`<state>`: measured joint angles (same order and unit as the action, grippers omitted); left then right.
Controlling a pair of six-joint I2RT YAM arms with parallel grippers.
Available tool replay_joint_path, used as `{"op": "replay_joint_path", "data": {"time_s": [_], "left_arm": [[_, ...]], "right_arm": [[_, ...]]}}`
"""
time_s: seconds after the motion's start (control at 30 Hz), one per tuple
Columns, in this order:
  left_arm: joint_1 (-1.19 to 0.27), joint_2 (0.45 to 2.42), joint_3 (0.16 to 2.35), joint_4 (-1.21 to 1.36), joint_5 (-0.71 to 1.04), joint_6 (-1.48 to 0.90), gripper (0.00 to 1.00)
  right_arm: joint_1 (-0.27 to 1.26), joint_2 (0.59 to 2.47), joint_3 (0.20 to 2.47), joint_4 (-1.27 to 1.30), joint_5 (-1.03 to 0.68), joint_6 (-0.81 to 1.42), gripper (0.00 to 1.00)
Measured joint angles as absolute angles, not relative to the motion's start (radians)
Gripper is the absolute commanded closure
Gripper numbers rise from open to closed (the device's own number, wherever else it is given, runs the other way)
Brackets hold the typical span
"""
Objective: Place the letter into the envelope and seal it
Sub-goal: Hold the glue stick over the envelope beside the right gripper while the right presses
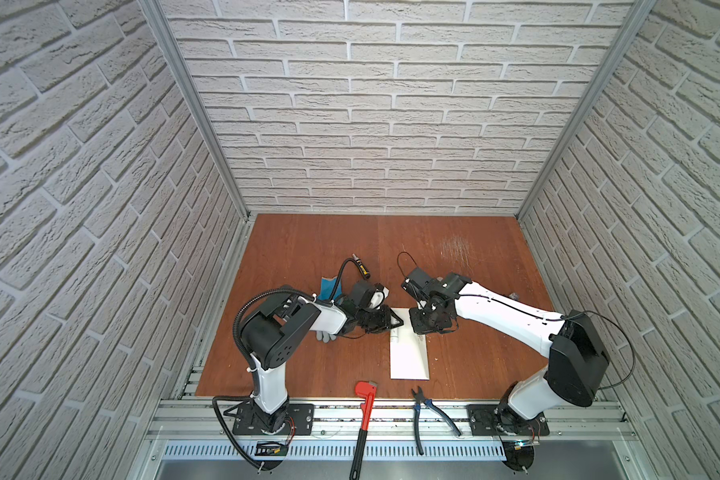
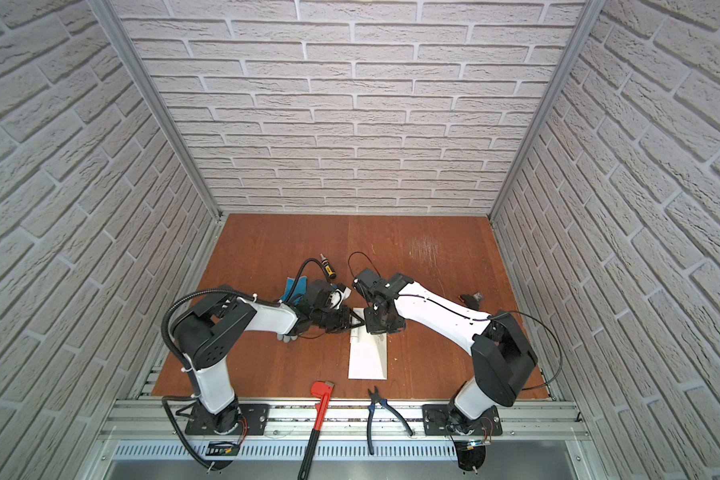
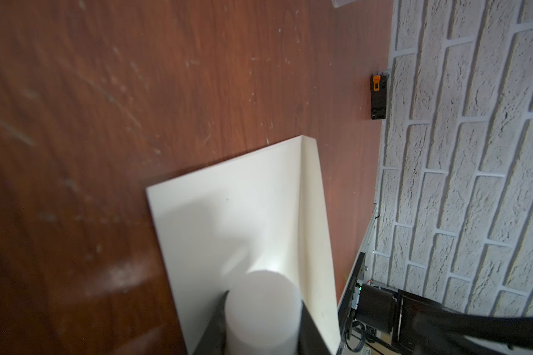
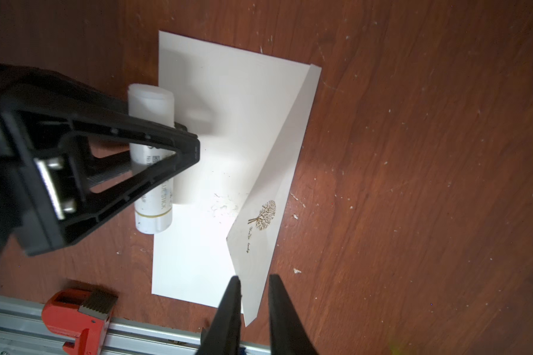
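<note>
Red wrench (image 1: 364, 409) lies at the front rail (image 1: 333, 415). Left pincer (image 4: 191, 147) clamps a glue stick (image 4: 151, 172) over the envelope (image 1: 408, 357), which lies lengthwise front-to-back on the bench (image 1: 308, 249); letter unseen. Right pincer (image 4: 254, 278), nearer the raised flap (image 4: 259, 242), straddles its edge, jaws narrowly apart; folding it leftward appears next.

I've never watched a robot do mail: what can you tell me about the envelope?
The envelope is cream-white paper, lying flat on the wooden table. Its triangular flap, printed with a small brown tree, stands partly raised, unsealed. The left gripper's glue stick is at the opposite long edge; the flap's corner sits between the right gripper's parted fingers.
</note>
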<state>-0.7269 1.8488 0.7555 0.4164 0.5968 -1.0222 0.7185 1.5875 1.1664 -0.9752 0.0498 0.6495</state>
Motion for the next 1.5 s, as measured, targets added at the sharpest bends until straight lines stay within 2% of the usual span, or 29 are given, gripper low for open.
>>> {"op": "replay_joint_path", "data": {"time_s": [0.2,0.73,1.5], "left_arm": [[-0.727,1.849,0.756,0.416,0.598,-1.022,1.00],[-0.722,1.847,0.749,0.421,0.608,-1.022,1.00],[-0.714,1.837,0.726,0.435,0.620,-1.023,1.00]], "right_arm": [[0.717,1.663,1.149,-0.944,0.015,0.652,0.89],[0.721,1.811,1.127,-0.833,-0.047,0.674,0.88],[0.749,1.847,1.159,-0.849,-0.039,0.705,0.70]]}}
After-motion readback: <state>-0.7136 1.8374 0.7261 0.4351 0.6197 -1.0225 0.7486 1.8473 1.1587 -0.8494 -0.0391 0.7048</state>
